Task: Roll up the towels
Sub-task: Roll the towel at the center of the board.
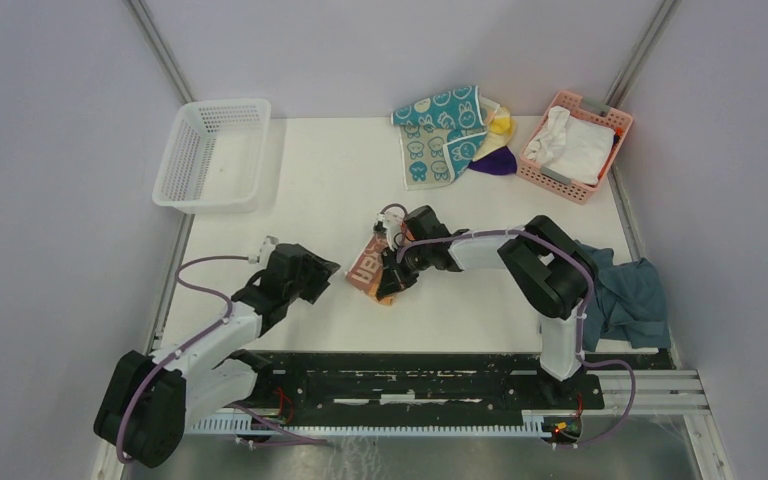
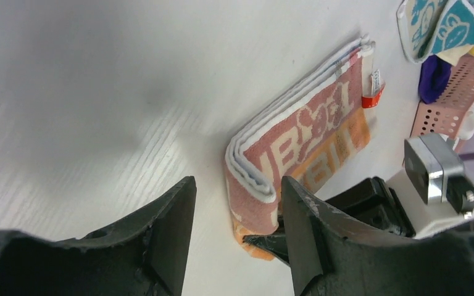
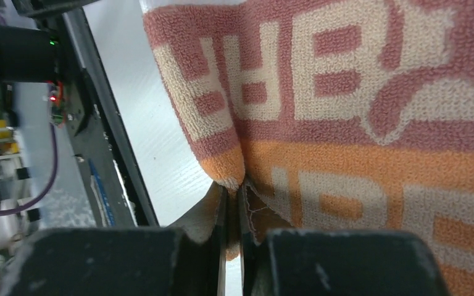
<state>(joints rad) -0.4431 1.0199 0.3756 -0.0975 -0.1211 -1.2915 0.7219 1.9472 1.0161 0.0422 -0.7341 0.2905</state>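
Counted two grippers, two baskets, one white cloth (image 1: pixel 575 145) and one grey cloth (image 1: pixel 630 295). Counted towels: one peach towel (image 1: pixel 368 268) (image 2: pixel 321 123) (image 3: pixel 345 92), one yellow towel (image 1: pixel 501 122), one purple towel (image 1: pixel 495 163), and rabbit print in teal (image 1: pixel 445 112) and in pale (image 1: pixel 425 158). Cannot tell whether the rabbit print is one towel or two.

Found the white basket (image 1: pixel 175 165) at the table's (image 1: pixel 310 190) far left corner and the pink basket (image 1: pixel 550 178) at the far right corner, holding the white cloth. Found the heap of rabbit, yellow and purple towels at the far edge, just beside the pink basket. Found the grey cloth bunched at the right edge, beside the right arm. Noted broad bare table surface between the white basket, the heap and the peach towel.

Located the peach towel near the table's middle, well apart from every edge. Observed it folded into a long layered strip with white edging along the folds, cream lettering on a pink band and an orange band, and a small red tag at the far end.

Found the right gripper (image 1: pixel 392 283) (image 3: pixel 231 209) pinched tight on the towel's orange edge. Found the left gripper (image 1: pixel 325 275) (image 2: pixel 237 185) with jaws apart, holding nothing, just beside the strip's near left end.
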